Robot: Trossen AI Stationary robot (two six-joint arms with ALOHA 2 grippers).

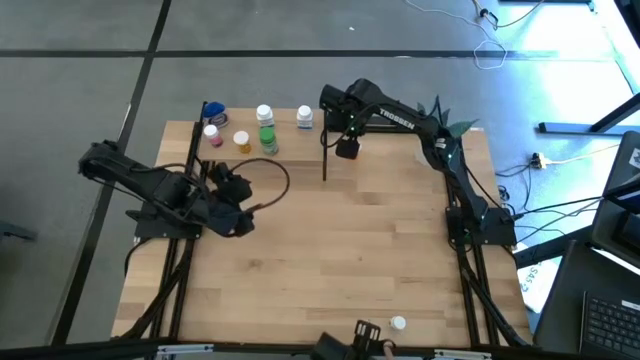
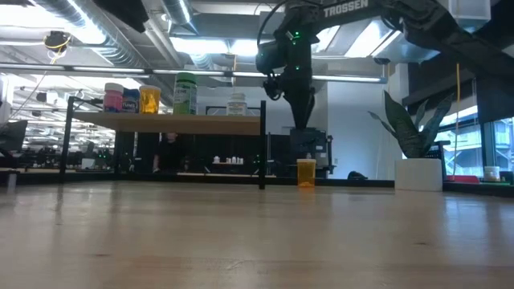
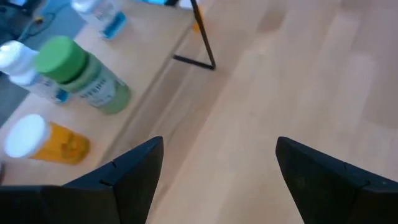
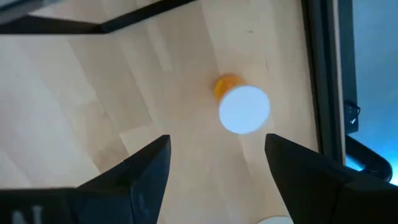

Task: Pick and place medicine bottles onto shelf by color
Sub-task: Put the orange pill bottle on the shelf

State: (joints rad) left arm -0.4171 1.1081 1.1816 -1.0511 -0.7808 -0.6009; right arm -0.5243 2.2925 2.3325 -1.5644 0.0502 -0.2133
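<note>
Right gripper (image 4: 214, 168) is hovering above an orange bottle (image 4: 239, 106) that is standing upright on the table (image 1: 340, 260), just past the shelf's (image 2: 165, 122) right end post. Fingers are standing wide, nothing between them. In the low view the gripper (image 2: 303, 120) is hanging well clear of the bottle (image 2: 306, 172), roughly in line above it.

Shelf is already carrying several bottles: a pink one (image 1: 211, 133), an orange one (image 1: 242, 142), a green one (image 1: 267, 138) and two white ones (image 1: 264, 114) (image 1: 304, 117); something blue (image 1: 214, 111) is sitting at the far left end, too small to read. A stray white cap or bottle (image 1: 398, 323) is lying near the table's front edge.

Left gripper (image 3: 214, 165) is moving over the table just in front of the shelf, fingers wide and empty, looking at the green bottle (image 3: 84, 78) and orange bottle (image 3: 46, 142) on the shelf.

Step in hand, as I judge it: the approach to pick the orange bottle off the table. Sorting is well along, with this bottle and perhaps the front one left.

Next move is calling for a straight descent so the fingers straddle the cap or upper body, then a close, a lift above shelf height, and a carry to the shelf's orange bottle. The end post is close by; the carry needs to be clearing it.
</note>
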